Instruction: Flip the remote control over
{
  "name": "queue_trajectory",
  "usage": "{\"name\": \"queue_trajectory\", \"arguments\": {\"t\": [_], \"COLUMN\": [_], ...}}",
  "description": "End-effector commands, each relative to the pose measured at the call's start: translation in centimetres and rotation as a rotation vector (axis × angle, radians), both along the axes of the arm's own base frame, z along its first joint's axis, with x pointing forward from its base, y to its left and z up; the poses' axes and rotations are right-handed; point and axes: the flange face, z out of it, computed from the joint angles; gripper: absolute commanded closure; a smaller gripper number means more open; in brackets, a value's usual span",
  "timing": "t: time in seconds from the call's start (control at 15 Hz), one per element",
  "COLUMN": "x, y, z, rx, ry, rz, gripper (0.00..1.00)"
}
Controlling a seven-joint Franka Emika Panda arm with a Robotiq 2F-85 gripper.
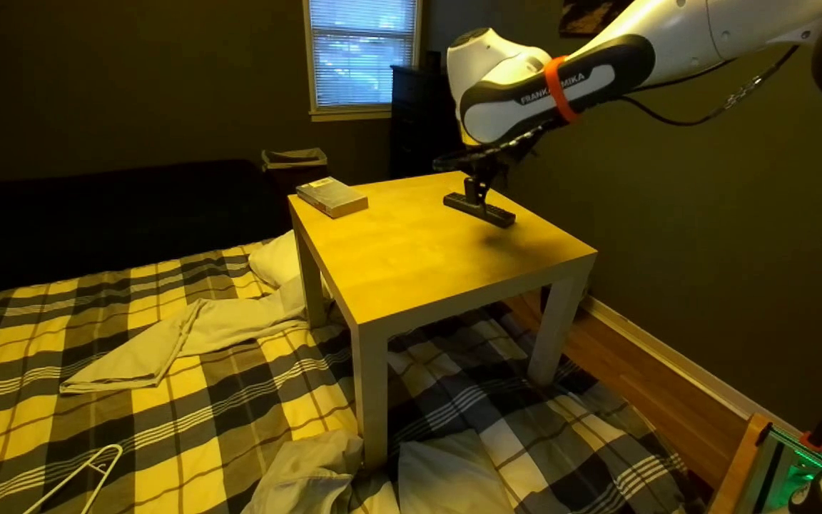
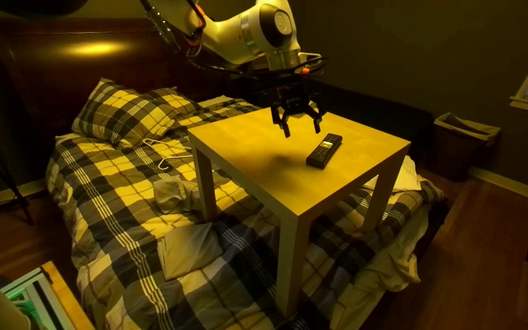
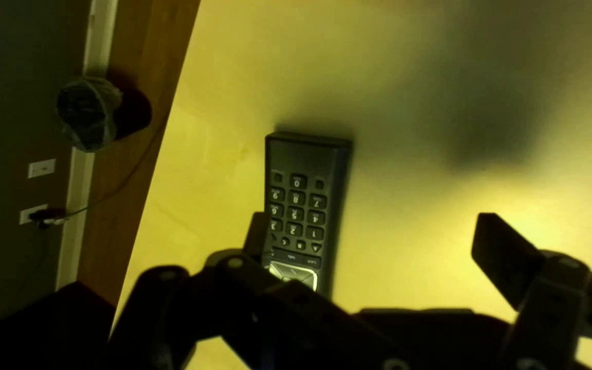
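The plaid-covered bed [image 2: 112, 197] spreads through both exterior views. Over it reaches the Panda arm [image 1: 611, 64], above a square table [image 2: 245, 137] whose legs stand on the bed. In an exterior view a lined bin [image 2: 454, 151] stands at the far right; in an exterior view pale cloth [image 1: 190, 332] lies on the bed, left of the table. Above the table hangs the Robotiq gripper [image 2: 302, 132], its fingers [image 3: 504, 254] spread wide. A flat box [image 1: 332, 198] lies at the table's far left corner in an exterior view, well apart from the gripper.

In an exterior view the remote control [image 2: 323, 152] lies flat on the table, keys up, near the fingertips but apart from them. Its long axis there slants from near left to far right: the keypad [image 3: 298, 210] end points near left, while the bright navigation pad [image 3: 296, 275] sits farther along. In the wrist view the remote control runs almost straight from far to near, digits inverted, and the finger on the left hides the end beyond the navigation pad.
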Motion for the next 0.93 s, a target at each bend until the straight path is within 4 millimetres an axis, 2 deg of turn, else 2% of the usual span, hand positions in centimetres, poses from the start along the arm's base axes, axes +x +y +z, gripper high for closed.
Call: {"name": "queue_trajectory", "arguments": {"t": [0.0,0.2,0.27,0.47,0.6,0.87], "x": [0.6,0.9,1.2,1.8,2.2,2.1], "y": [-2.4,-4.5,-5.0,-5.5,-5.2,-5.4], "z": [3.4,5.5,6.4,8.5,9.4,9.1], "rx": [0.192,0.312,0.344,0.406,0.415,0.379], "ry": [0.028,0.017,-0.046,-0.164,-0.222,-0.195], "rz": [-0.058,-0.185,-0.212,-0.193,-0.148,-0.169], "gripper": [0.00,0.00,0.00,0.00,0.00,0.00]}}
